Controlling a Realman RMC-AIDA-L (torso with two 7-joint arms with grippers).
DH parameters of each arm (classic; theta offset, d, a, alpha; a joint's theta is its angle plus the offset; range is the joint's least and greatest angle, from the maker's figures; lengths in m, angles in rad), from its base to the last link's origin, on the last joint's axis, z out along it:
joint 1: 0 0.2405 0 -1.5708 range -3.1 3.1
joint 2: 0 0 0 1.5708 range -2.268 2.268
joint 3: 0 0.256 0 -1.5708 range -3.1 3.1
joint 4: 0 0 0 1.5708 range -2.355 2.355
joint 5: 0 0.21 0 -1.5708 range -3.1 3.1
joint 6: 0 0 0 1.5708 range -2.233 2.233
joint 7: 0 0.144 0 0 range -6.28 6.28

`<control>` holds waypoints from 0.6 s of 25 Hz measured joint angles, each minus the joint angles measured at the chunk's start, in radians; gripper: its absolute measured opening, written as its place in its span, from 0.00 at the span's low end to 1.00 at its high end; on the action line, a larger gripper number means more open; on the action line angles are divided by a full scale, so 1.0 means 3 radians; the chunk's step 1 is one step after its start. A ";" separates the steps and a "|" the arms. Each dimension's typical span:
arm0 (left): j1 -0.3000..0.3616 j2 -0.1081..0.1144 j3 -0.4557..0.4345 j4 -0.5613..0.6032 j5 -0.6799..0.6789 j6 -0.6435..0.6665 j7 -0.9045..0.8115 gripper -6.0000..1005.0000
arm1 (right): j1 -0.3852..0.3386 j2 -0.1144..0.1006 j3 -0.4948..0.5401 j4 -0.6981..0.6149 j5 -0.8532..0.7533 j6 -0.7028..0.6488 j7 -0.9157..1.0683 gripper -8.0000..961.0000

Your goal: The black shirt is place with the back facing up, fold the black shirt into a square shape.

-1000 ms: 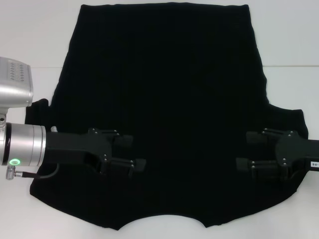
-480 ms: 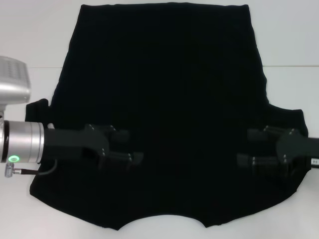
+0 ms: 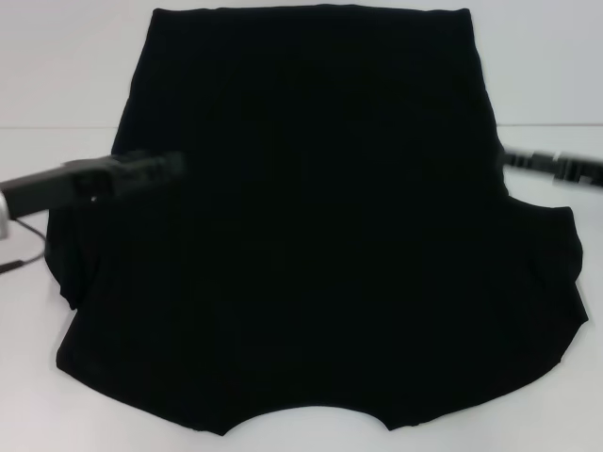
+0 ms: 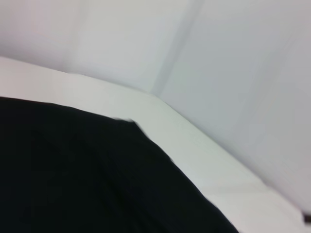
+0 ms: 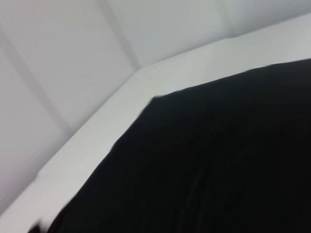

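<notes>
Two grippers hang at the sides of the shirt (image 3: 311,217), both smeared by motion blur in the head view. The left gripper (image 3: 155,168) reaches in from the left and overlaps the shirt's left edge about halfway up; whether its fingers are wide or narrow I cannot tell. The right gripper (image 3: 528,162) shows only as a dark streak at the shirt's right edge, at about the same height, and its fingers cannot be made out either. Neither can be seen holding cloth.

The shirt lies spread flat on the white table (image 3: 57,75), covering most of it, with the curved neckline nearest the robot and the straight hem at the far side. Its sleeves flare out at the near left and right. A thin cable (image 3: 28,256) hangs from the left arm beside the left sleeve.

Each wrist view shows only a shirt corner (image 4: 131,121) (image 5: 155,99) on the table near the pale wall (image 4: 233,73).
</notes>
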 joint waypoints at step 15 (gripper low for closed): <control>0.0338 0.0126 -0.0575 0.0212 0.0421 0.0032 -0.1312 0.65 | 0.0320 -0.0369 -0.0019 -0.0012 -0.0012 0.0223 0.1337 0.95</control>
